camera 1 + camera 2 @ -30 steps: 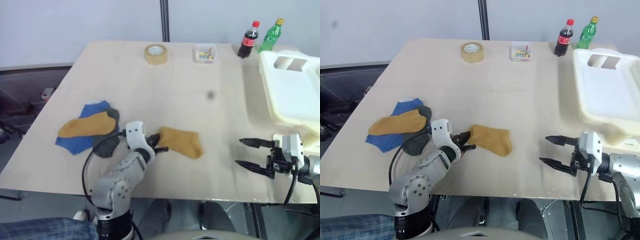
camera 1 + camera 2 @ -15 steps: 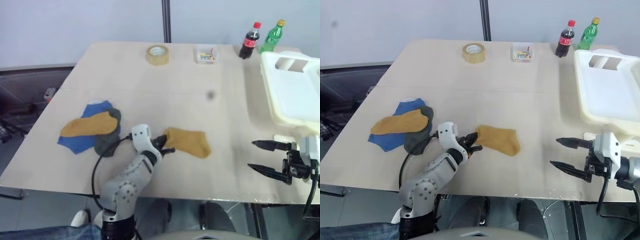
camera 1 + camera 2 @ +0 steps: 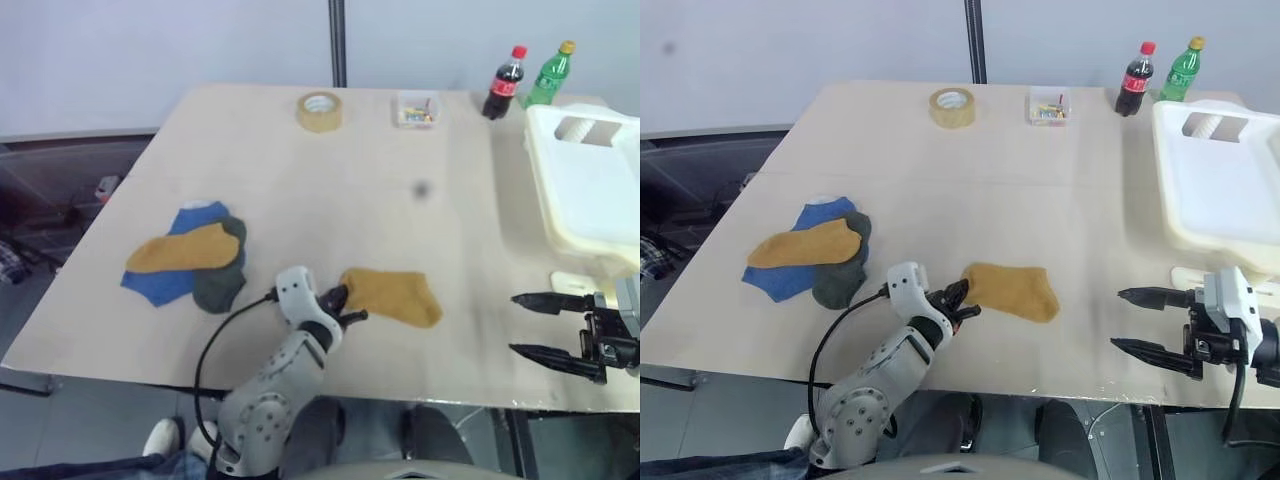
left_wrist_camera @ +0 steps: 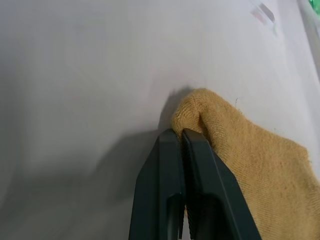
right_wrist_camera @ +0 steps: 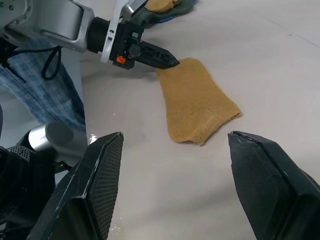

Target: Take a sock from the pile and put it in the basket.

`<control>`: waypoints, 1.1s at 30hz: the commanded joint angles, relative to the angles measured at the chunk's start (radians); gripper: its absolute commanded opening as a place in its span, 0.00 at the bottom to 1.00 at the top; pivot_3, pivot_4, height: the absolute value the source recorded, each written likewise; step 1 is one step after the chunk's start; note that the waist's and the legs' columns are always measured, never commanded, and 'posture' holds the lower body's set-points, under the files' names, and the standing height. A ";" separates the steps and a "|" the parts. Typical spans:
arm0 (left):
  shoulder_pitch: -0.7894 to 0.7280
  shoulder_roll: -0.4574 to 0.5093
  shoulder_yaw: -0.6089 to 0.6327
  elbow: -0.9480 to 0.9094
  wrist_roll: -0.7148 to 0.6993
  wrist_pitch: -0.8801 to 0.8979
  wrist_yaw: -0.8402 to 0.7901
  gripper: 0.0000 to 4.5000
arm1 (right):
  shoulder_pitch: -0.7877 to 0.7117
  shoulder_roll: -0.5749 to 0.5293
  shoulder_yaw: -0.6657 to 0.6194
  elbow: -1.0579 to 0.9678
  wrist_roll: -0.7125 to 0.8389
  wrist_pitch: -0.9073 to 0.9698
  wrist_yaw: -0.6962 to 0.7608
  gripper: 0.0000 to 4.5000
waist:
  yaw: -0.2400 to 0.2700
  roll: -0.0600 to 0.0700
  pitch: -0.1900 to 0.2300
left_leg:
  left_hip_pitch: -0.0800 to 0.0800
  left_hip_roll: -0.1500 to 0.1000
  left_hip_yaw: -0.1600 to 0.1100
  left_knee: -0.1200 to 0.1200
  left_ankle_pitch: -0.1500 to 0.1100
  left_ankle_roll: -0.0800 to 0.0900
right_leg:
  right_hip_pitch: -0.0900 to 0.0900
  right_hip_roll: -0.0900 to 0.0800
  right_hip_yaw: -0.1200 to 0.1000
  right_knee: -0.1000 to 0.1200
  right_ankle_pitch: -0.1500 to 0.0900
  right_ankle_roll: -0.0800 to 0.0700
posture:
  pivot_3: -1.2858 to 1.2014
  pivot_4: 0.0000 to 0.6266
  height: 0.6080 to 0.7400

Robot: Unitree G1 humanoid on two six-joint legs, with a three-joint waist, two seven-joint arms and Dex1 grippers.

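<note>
A mustard-yellow sock (image 3: pixel 392 296) lies flat near the table's front edge. My left gripper (image 3: pixel 345 303) is shut on its left end, and in the left wrist view the fingertips (image 4: pixel 172 137) pinch a raised fold of the sock (image 4: pixel 250 165). The pile (image 3: pixel 190 262) of blue, dark grey and mustard socks lies to the left, apart from it. The cream-white basket (image 3: pixel 590 185) stands at the table's right edge. Below the basket, my right gripper (image 3: pixel 525 325) is open and empty, pointing left toward the sock (image 5: pixel 197 102).
At the table's far edge stand a tape roll (image 3: pixel 320 111), a small clear box (image 3: pixel 415 110), a cola bottle (image 3: pixel 505 82) and a green bottle (image 3: pixel 548 75). A person's leg in jeans (image 5: pixel 30 85) is beside the table's front edge.
My left gripper has dragged the mustard sock a little to the right, away from the pile. The open right gripper has drawn back to the right. The whole view also shifted slightly.
</note>
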 commanded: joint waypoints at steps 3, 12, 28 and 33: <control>0.036 -0.207 -0.075 0.023 -0.036 -0.067 0.104 0.02 | -0.040 0.004 0.018 -0.011 0.010 -0.002 0.012 0.77 | 0.000 0.000 0.000 | 0.000 0.000 0.000 0.000 0.000 0.000 | 0.000 0.000 0.000 0.000 0.000 0.000 | 0.52 0.24 0.99; 0.020 -0.134 -0.099 0.014 -0.149 -0.137 0.101 0.72 | -0.046 0.015 0.038 0.012 -0.009 -0.020 0.032 0.77 | -0.003 0.001 0.000 | 0.000 0.000 0.001 0.000 0.000 0.000 | 0.000 0.001 0.000 0.000 0.000 0.000 | 0.52 0.24 0.99; 0.051 0.718 0.213 -0.108 -0.078 -0.111 -0.595 0.79 | -0.150 0.134 0.182 0.124 -0.106 -0.144 0.013 0.77 | -0.024 0.001 0.002 | 0.000 0.002 0.002 -0.002 0.000 0.000 | -0.001 0.003 0.001 -0.002 -0.002 -0.003 | 0.52 0.24 0.99; 0.077 0.684 0.283 -0.072 0.171 -0.230 -0.517 0.79 | -0.175 0.161 0.206 0.148 -0.123 -0.167 0.007 0.77 | -0.023 0.001 0.002 | 0.000 0.003 0.001 -0.004 0.000 0.000 | -0.001 0.002 0.001 -0.004 -0.001 -0.002 | 0.52 0.24 0.99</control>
